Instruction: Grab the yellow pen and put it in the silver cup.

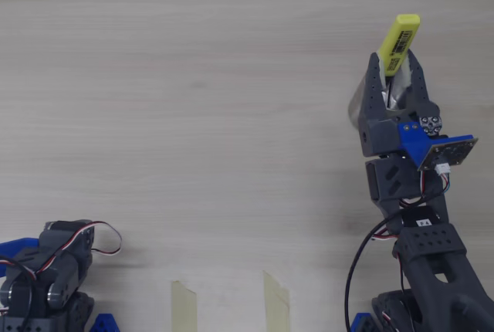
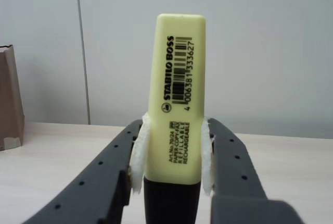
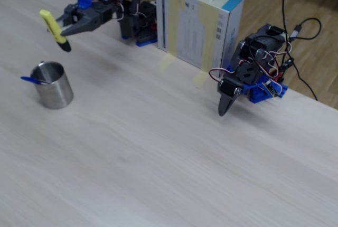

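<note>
In the wrist view the jaws close on the yellow pen [image 2: 177, 99] from both sides. White pads [image 2: 139, 153] sit between the dark fingers and the barrel, likely there to stop the smooth plastic from slipping. The grip falls low on the body, just above the black end, so most of the yellow length stands free beyond the fingertips, which leaves little of the pen below the jaws to enter a container before they reach its rim.

In the fixed view the arm [image 3: 97, 13] carries the pen [image 3: 53, 28] up in the air, black end lowest. It is tilted, not plumb.

Nearer the camera in that view stands the silver cup [image 3: 53, 85] on the tabletop [image 3: 174, 148], upright, mouth open. The pen hangs above and a little beyond it, apart from it. A blue pen [image 3: 33, 81] sticks out past the cup's rim.
</note>
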Robot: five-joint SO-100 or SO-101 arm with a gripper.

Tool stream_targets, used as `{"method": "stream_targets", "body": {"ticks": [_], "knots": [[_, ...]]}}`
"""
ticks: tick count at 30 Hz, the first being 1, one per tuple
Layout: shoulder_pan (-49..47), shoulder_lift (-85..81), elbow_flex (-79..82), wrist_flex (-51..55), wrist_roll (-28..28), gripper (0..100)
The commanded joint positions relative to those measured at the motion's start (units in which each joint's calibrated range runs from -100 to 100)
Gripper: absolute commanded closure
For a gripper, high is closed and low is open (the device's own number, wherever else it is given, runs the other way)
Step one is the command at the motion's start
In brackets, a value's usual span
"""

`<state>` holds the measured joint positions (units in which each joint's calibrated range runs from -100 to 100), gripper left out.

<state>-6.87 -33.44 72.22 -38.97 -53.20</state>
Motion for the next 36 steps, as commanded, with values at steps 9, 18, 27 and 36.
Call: {"method": "stream_targets", "body": {"ticks": [9,18,27,36], "knots": [[0.73,-1.30,3.56,-6.92,0.03,92],[1.64,2.02,4.01,-6.75,-0.03,92],[2.72,9.66,0.94,-6.92,-0.13,92],[2.72,15.55,-3.22,-7.09,-0.18,93]]}}
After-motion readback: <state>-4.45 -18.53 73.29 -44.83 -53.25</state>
